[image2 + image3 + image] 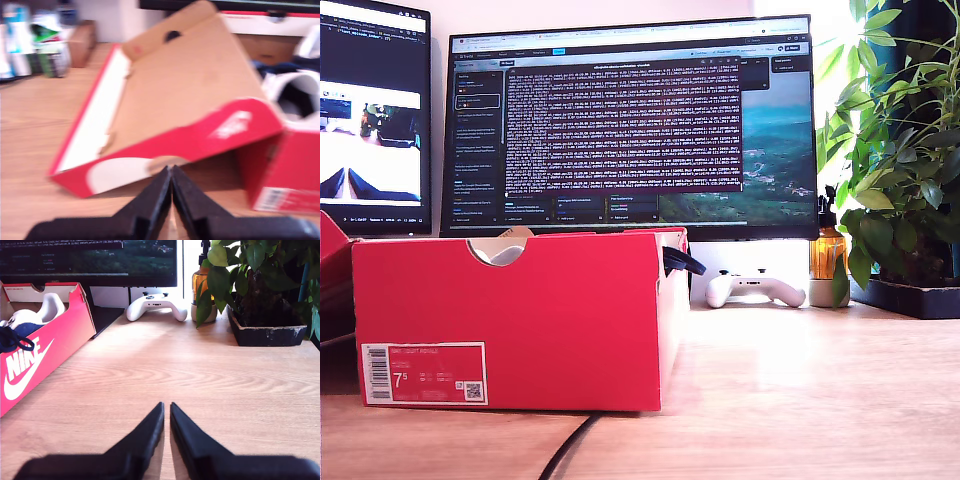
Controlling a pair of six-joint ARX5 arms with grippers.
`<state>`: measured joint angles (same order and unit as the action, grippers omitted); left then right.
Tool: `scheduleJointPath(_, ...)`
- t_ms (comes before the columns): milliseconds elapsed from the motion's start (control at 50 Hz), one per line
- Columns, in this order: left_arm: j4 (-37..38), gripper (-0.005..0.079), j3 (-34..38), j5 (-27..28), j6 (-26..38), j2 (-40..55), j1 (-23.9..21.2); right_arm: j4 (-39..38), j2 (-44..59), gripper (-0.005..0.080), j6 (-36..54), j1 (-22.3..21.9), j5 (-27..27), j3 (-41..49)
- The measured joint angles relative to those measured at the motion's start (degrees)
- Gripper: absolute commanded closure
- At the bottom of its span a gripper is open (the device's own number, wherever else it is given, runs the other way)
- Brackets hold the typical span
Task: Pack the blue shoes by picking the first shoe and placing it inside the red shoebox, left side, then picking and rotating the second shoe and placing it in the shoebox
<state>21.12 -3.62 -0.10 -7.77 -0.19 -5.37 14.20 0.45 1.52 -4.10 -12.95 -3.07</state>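
**Shoes boxed, both grippers clear**

The red shoebox (520,320) sits at the exterior view's left, the blue shoes (15,332) already inside it, a lace looping over the wall. My first gripper (171,172) hangs pinched together, empty, near the open lid (165,100); my second gripper (166,409) likewise, over bare table (200,370). Judged nearly finished: retreat slowly, avoiding the lid and lace.

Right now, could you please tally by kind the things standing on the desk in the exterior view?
Monitors: 2
Red shoebox: 1
White game controller: 1
Amber bottle: 1
Potted plant: 1
Total: 6
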Motion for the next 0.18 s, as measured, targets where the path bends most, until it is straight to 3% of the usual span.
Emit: scheduleJointPath(180,-0.02,0.0754,0.00,0.00,0.00,0.00,4.57,0.00,0.00,0.0757,0.00,0.00,0.00,0.00)
